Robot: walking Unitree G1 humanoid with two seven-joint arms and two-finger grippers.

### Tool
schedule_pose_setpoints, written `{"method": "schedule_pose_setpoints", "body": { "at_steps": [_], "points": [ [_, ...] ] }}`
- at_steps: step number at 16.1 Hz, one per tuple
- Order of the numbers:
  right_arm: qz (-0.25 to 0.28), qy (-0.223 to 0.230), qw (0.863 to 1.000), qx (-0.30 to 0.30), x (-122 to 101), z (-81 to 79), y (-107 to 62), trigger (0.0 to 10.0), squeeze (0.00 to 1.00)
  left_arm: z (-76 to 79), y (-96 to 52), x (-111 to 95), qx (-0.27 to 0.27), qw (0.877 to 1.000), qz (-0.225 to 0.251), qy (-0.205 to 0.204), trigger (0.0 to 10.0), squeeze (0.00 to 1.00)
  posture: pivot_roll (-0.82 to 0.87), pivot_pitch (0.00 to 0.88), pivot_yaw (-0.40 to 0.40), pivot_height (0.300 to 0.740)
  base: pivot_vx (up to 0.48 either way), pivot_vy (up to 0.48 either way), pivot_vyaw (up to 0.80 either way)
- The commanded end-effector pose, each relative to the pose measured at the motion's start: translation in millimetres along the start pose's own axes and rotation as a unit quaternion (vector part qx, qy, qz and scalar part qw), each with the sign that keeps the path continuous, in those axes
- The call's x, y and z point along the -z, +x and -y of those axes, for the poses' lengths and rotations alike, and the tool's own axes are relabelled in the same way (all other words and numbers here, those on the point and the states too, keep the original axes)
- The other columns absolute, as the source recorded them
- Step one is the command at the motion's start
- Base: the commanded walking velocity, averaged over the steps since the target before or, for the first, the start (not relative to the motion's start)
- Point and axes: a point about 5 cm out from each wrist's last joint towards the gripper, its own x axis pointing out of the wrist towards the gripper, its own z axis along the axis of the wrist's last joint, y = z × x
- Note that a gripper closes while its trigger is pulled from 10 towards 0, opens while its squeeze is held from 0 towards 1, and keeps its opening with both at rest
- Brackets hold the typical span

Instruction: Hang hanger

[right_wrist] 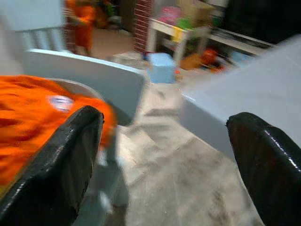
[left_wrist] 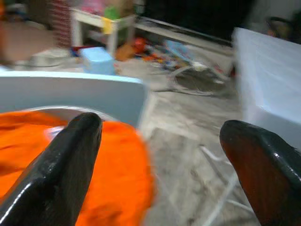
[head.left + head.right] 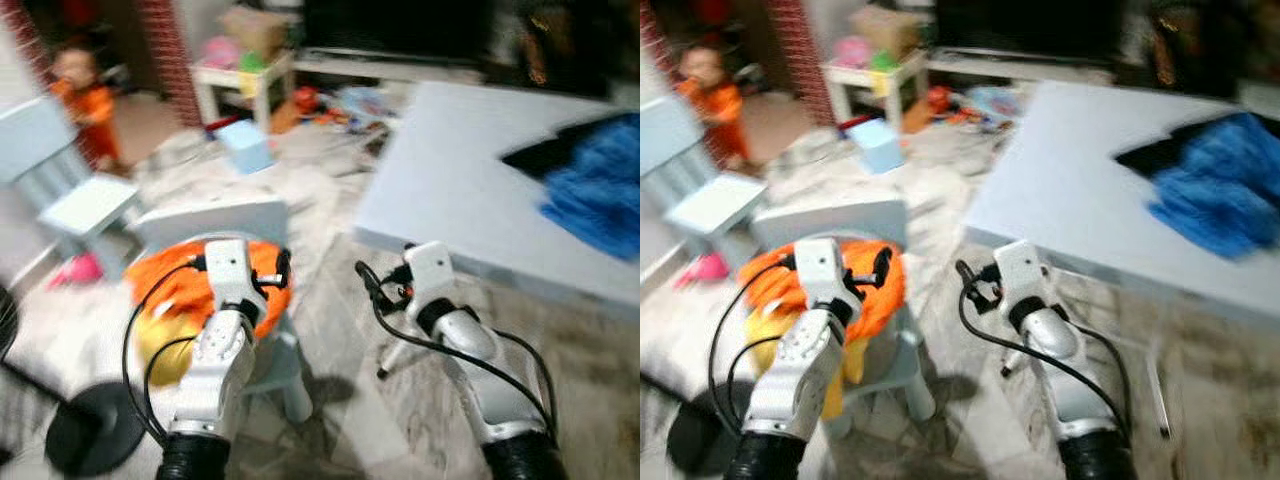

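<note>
1. Left eye view is blurry, so the robot is probably walking or turning. Both silver arms are held up in front of it.
2. Jaws of the left gripper (image 2: 160, 174) are wide apart and hold nothing. They point at an orange cloth (image 3: 190, 285) lying on a small pale blue chair (image 3: 215, 222).
3. Jaws of the right gripper (image 1: 164, 179) are wide apart too, and also hold nothing. They point at the floor (image 3: 330, 290) between the chair and a big flat surface (image 3: 460, 180).
4. I think both arms are up and ready because the robot has not picked up anything yet.
5. The hanger is hard to find. A thin white table leg stands on the floor beside the surface, below the right arm. It is not the hanger.
6. The pale surface has a fluffy blue cloth (image 3: 600, 195) on its far right side, lying partly on something black.
7. The room is messy. Toys (image 3: 340, 105) are scattered on the floor near a little white table (image 3: 240, 80). A light blue box (image 3: 245, 145) sits nearby.
8. A small person in orange (image 3: 85, 100) stands far off on the left, beside another pale chair (image 3: 85, 205). The robot should stay well away from them.
</note>
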Motion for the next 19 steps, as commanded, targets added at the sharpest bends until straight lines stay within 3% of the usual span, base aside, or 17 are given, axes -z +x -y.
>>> {"method": "schedule_pose_setpoints", "body": {
  "at_steps": [1,5,12,15,19],
  "points": [
    [0.009,-0.003,1.0,-0.013,-3.9,-6.0,1.9,10.0,0.0,-5.8,-0.4,0.6,-0.014,1.0,-0.003,0.004,10.0,0.0,-0.12,0.0,0.005,0.74,0.0,0.0,0.8],
    [0.008,-0.004,1.0,-0.014,-3.9,-6.0,2.3,10.0,0.0,-5.3,0.6,0.7,-0.018,1.0,-0.004,0.002,10.0,0.0,-0.13,0.0,0.004,0.74,0.0,0.0,0.75],
    [0.007,-0.006,1.0,-0.013,-3.6,-4.5,2.2,10.0,0.0,-9.8,4.5,5.0,-0.034,0.999,-0.025,-0.027,10.0,0.0,-0.13,0.0,0.006,0.74,0.0,0.0,0.0],
    [0.006,-0.01,1.0,-0.017,-3.6,-5.0,0.5,10.0,0.0,-12.8,7.8,13.4,-0.041,0.996,-0.048,-0.062,10.0,0.0,-0.14,0.0,0.002,0.74,0.0,0.0,0.0],
    [0.005,-0.014,1.0,-0.022,-2.3,-5.7,-3.4,10.0,0.0,-13.7,5.7,18.1,-0.036,0.995,-0.052,-0.078,10.0,0.0,-0.14,0.0,0.0,0.74,0.0,0.0,0.74]
  ]
}}
